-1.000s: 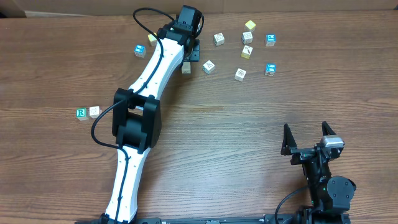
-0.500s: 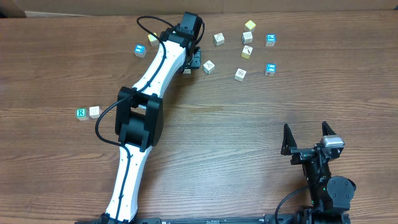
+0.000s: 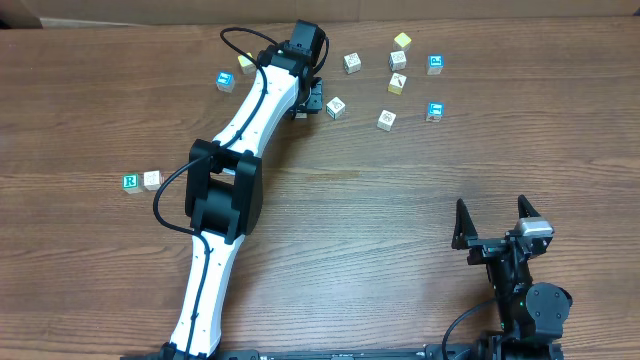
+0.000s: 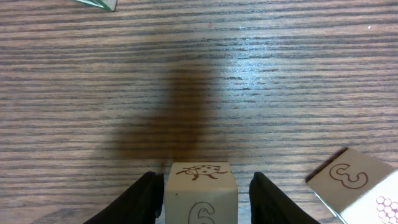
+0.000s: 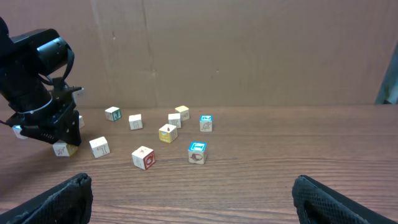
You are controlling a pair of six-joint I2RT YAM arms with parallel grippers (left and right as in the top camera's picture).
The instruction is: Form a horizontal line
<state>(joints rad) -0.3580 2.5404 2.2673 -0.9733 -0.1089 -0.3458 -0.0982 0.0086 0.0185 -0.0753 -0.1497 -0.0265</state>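
A green "R" cube (image 3: 130,182) and a pale cube (image 3: 152,179) sit side by side at the table's left. My left gripper (image 3: 300,108) is down at the far middle of the table. In the left wrist view its open fingers (image 4: 202,199) straddle a pale cube with a ladybug and a "6" (image 4: 200,190). The left finger is against the cube and a gap shows at the right finger. A pale "3" cube (image 4: 354,186) lies just to the right, also seen in the overhead view (image 3: 336,107). My right gripper (image 3: 490,238) is open and empty at the near right.
Loose cubes lie at the far side: pale ones (image 3: 387,120) (image 3: 352,63) (image 3: 398,60), yellow ones (image 3: 402,41) (image 3: 397,84), blue-faced ones (image 3: 435,111) (image 3: 435,64) (image 3: 225,81). The left arm stretches across the table's middle left.
The left gripper shifted slightly and settled lower around the ladybug cube in the first half second, then stayed still. The right arm has not moved.
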